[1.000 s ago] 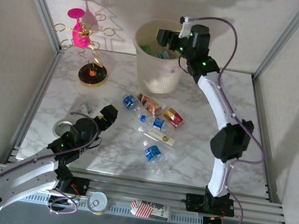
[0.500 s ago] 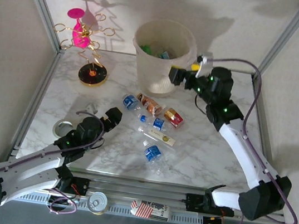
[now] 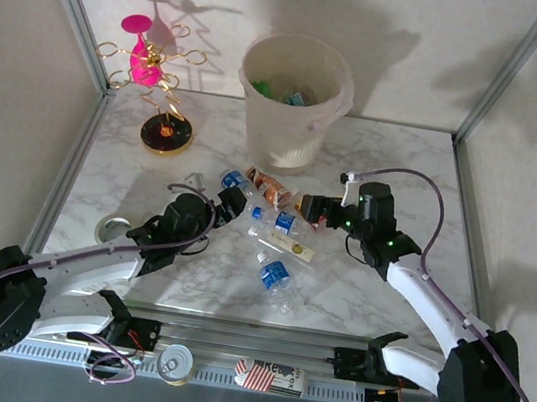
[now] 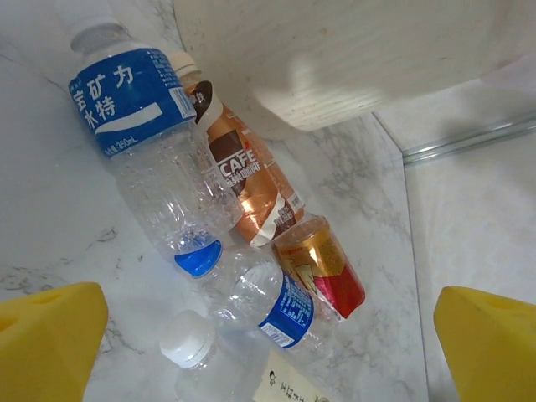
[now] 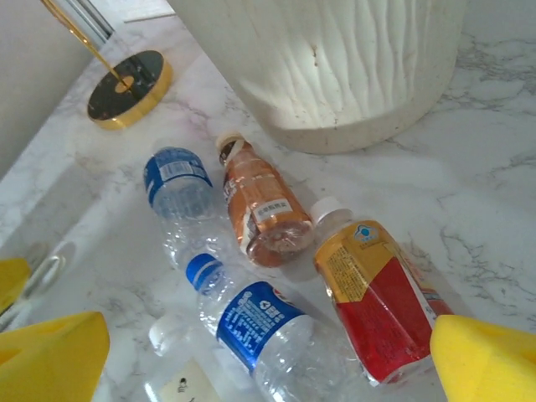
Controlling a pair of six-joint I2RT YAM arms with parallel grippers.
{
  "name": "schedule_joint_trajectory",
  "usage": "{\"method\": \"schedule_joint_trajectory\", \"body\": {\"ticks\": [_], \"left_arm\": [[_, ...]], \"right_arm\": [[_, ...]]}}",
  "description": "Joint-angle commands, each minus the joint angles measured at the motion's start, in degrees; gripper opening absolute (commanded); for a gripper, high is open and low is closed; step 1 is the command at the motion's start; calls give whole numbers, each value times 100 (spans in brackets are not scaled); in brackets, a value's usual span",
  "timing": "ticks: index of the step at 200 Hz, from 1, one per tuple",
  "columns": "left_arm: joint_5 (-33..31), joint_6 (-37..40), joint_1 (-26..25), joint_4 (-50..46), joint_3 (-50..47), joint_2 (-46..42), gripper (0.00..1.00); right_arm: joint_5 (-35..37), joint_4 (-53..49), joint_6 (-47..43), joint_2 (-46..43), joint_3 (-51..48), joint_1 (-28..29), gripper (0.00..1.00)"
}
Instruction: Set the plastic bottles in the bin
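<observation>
Shows left pincer point(image 3: 229, 205) and right pincer point(image 3: 310, 207) gaping, empty, over bottles point(image 5: 260, 327) on desk point(image 3: 404, 176) — probably light, thin-walled, roll-prone — best pinched across labelled middle.

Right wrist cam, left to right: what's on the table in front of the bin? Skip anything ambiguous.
Black stand base → clear bottle with blue label → brown bottle → red and yellow bottle. The blue-capped bottle below overlaps these, so it is left out.
</observation>
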Motion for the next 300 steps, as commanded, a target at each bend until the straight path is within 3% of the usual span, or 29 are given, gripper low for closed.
{"method": "schedule_joint_trajectory", "body": {"ticks": [1, 46, 157, 216, 300], "left_arm": [[191, 162, -65, 129, 321, 190, 100], [166, 286, -98, 33, 577, 331, 100], [-24, 307, -101, -340, 503, 143, 100], [-150, 392, -92, -450, 480, 41, 100], [-82, 390, -92, -389, 511, 129, 100]], "right_arm": [[253, -405, -715, 445, 276, 4, 99], [534, -1121, -1523, 1460, 1035, -9, 98], [858, -1986, -2084, 3450, 2738, -22, 89], [1269, -2197, -2188, 4036, 2900, -20, 86], [1436, -2114, -2148, 4181, 2630, -22, 83]]}}
